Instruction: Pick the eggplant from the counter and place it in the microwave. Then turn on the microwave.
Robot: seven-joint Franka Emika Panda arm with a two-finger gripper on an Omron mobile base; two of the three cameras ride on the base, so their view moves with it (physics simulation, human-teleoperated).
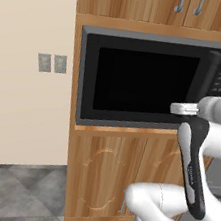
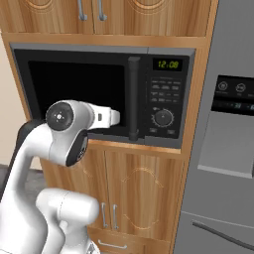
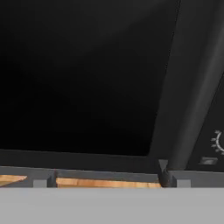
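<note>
Directly ahead, microwave (image 2: 99,92) door shut, bar handle (image 2: 133,99) beside button panel.

The microwave (image 2: 104,94) is sitting shut in a wooden cabinet (image 2: 144,193) recess, its vertical bar handle (image 2: 133,99) standing between the black glass door and the button panel (image 2: 166,111). The green display (image 2: 167,64) is glowing above the dial (image 2: 163,118). The white arm's wrist (image 2: 101,117) is pointing at the lower door, just left of the handle. A grey refrigerator (image 2: 223,149) is standing to the right.
</note>
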